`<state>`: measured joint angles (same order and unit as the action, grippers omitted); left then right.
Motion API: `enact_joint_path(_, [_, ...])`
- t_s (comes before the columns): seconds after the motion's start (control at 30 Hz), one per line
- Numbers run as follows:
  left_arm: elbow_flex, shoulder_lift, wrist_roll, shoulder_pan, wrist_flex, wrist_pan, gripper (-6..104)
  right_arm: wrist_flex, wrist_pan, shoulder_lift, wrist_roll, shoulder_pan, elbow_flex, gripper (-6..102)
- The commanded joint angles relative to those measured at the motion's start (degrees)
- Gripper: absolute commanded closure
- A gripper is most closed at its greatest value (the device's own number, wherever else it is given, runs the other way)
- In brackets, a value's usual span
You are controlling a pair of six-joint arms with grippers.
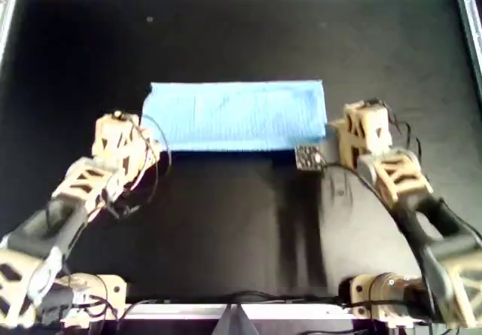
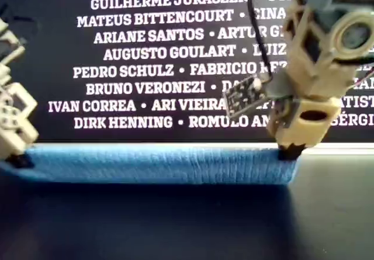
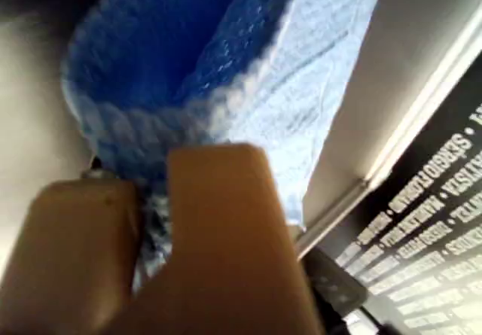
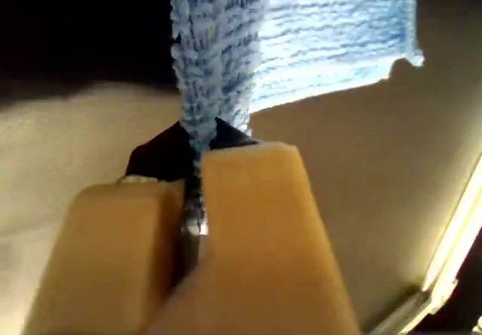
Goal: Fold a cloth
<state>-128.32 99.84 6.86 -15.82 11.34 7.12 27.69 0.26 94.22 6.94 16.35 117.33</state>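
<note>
Overhead view, left to right: the left gripper pinches the near left corner of the cloth, a light blue band folded double on the black table. The right gripper clamps its near right corner.

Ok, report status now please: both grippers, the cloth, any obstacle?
Left gripper shut on cloth corner. Right gripper shut on the other near corner. Cloth folded in half, near edge held up off table. Nothing in the way.
</note>
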Motion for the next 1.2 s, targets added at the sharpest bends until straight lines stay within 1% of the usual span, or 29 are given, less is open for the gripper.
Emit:
enact_joint_path(0.0, [-3.16, 6.33, 0.26, 0.53, 0.0, -0.44, 99, 0.53, -0.09, 8.7, -0.26, -0.44, 4.48, 97])
enact_joint_path(0.2, [-11.16, 12.04, 0.26, 0.53, 0.0, -0.44, 99, 0.53, -0.09, 16.44, -0.26, -0.44, 14.41, 97])
enact_joint_path(0.37, [-15.21, 15.12, 0.26, 0.53, 0.0, -0.44, 99, 0.53, -0.09, 21.09, -0.35, -0.44, 18.11, 97])
enact_joint_path(0.67, [-16.26, 15.64, 0.26, 0.53, 0.0, -0.44, 99, 0.53, -0.18, 21.53, -0.35, -0.35, 18.37, 97])
enact_joint_path(0.9, [-15.12, 15.73, 0.35, 0.53, -0.18, -0.44, 96, -0.7, -0.18, 21.45, -0.35, -0.26, 18.63, 96])
enact_joint_path(0.93, [-15.12, 15.73, 0.35, 0.62, -0.18, -0.44, 94, -0.7, -0.18, 21.62, -0.35, -0.09, 18.37, 94])
enact_joint_path(0.97, [-15.03, 15.73, -0.18, 0.62, -0.18, -0.44, 92, -0.7, -0.18, 21.71, -1.14, 0.09, 18.02, 90])
enact_joint_path(1.03, [-15.03, 15.73, -0.44, 0.62, -0.44, -0.44, 84, -0.7, 0.7, 21.8, -1.32, 0.09, 17.75, 79])
enact_joint_path(1.1, [-15.03, 15.73, -0.44, 0.62, -0.35, -0.44, 72, -0.7, 0.88, 21.71, -1.32, 0.09, 17.84, 66])
enact_joint_path(1.17, [-15.38, 15.73, -0.09, 0.7, -0.18, -0.53, 57, -0.7, 0.88, 21.8, -0.88, 0.09, 18.46, 54])
